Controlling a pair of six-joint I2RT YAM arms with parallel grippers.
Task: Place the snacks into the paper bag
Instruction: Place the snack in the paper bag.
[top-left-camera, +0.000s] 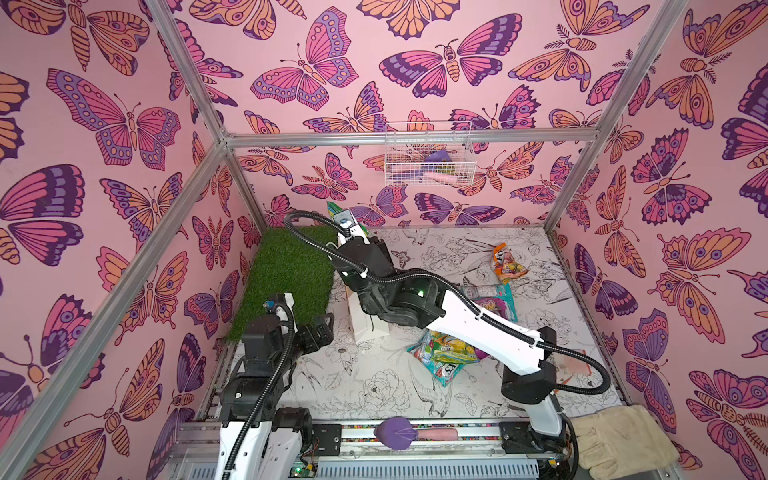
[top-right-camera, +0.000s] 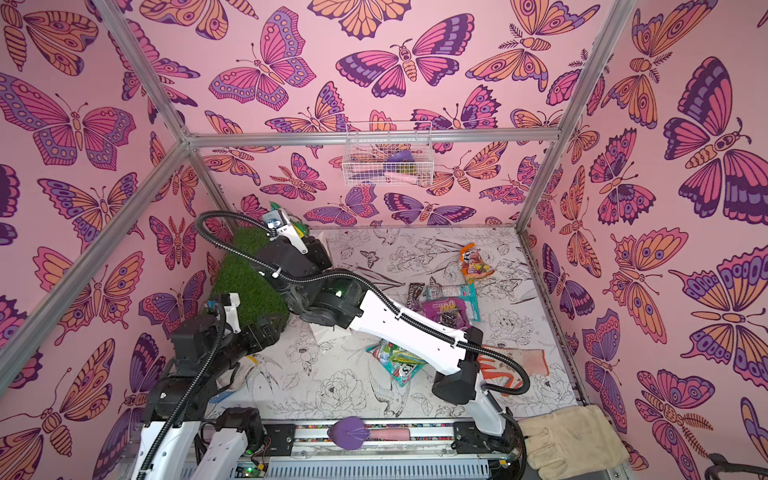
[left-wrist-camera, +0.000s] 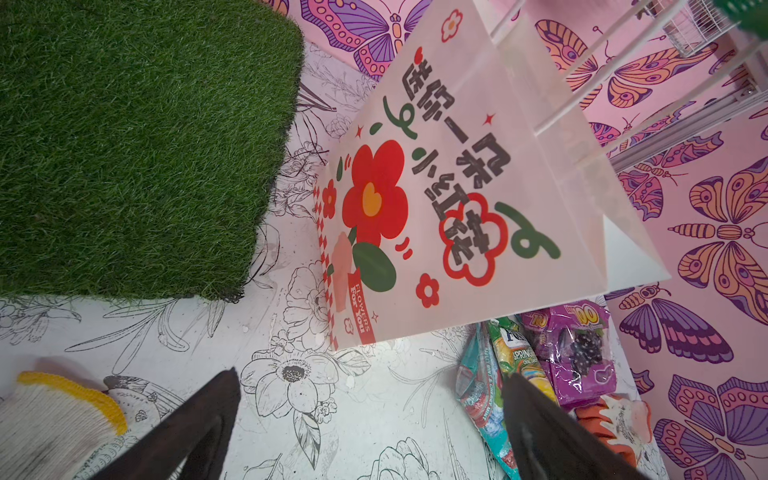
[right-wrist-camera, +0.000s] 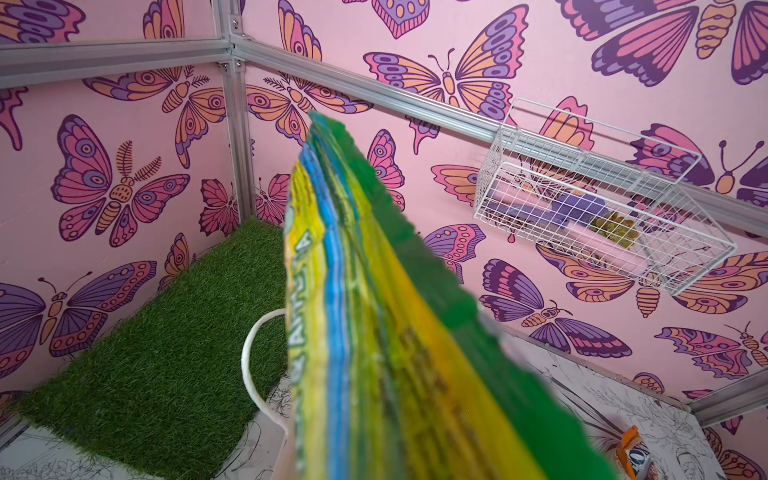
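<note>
Pinching one end of the green-yellow packet (right-wrist-camera: 374, 332), the right jaws hold it up, with the paper bag (left-wrist-camera: 457, 187) below them. It looks light, floppy, slippery. Left jaws hang open, empty.

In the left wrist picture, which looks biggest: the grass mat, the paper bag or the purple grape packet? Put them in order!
Largest, a tie: the grass mat and the paper bag fill about the same share of the picture, too close to rank.
Smallest: the purple grape packet, clearly.
</note>
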